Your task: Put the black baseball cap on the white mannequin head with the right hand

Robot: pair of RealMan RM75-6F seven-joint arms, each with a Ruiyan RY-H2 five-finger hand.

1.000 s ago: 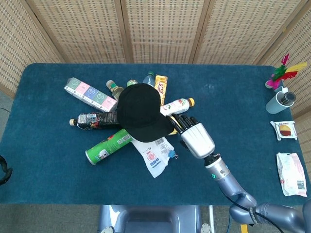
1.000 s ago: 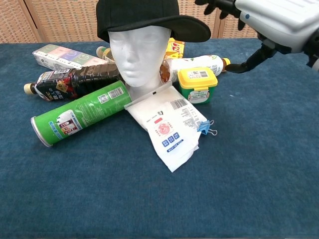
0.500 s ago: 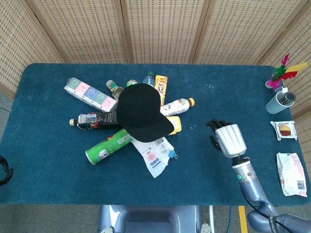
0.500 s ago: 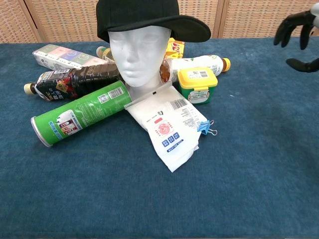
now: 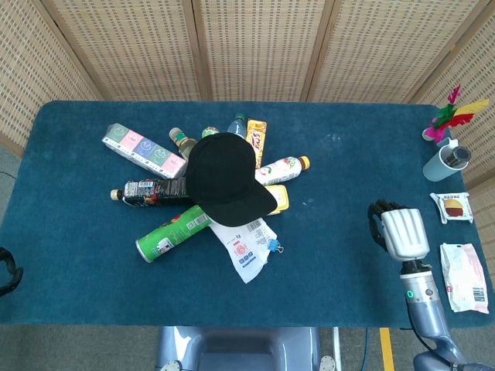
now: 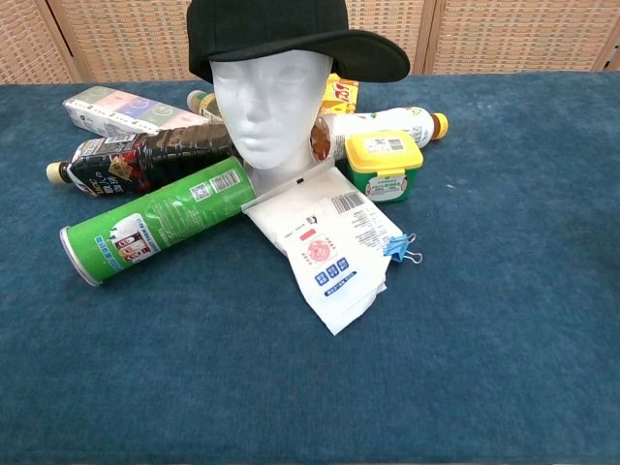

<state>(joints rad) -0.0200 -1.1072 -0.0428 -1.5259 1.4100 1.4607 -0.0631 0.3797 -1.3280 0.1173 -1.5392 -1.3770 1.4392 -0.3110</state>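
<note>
Woven cane panels [image 5: 255, 46] close off the back of your workspace, and in front of them lies a table [image 5: 77, 255] covered in dark blue cloth.

Starting at your far left, a flat box printed with pastel squares [image 5: 143, 151] lies at an angle. Just below it a dark bottle [image 6: 136, 160] lies on its side, and nearer you a green can [image 6: 145, 221] lies on its side too, its open end toward the left edge.

At the middle of that cluster, the white mannequin head [image 6: 269, 111] stands upright with its face toward the chest camera. The black baseball cap [image 6: 281, 34] sits on it, crown on top and brim reaching out to your right over a white bottle with an orange cap [image 6: 383, 124]. A yellow packet [image 5: 256, 137] shows behind the head. A yellow-lidded tub [image 6: 386, 163] stands just right of the head, and a white printed pouch [image 6: 329, 247] lies flat in front of it with a blue binder clip [image 6: 403, 249] at its right edge.

Well to the right, your right hand [image 5: 401, 232] hangs over bare cloth, apart from the cap, holding nothing; its dark fingers [image 5: 380, 209] look curled inward. Your left hand shows only at the far left edge of the head view.

Along the right edge sit a pink and green feathered shuttlecock [image 5: 448, 116], a grey cup [image 5: 446, 162] and two snack packets [image 5: 464, 277].
</note>
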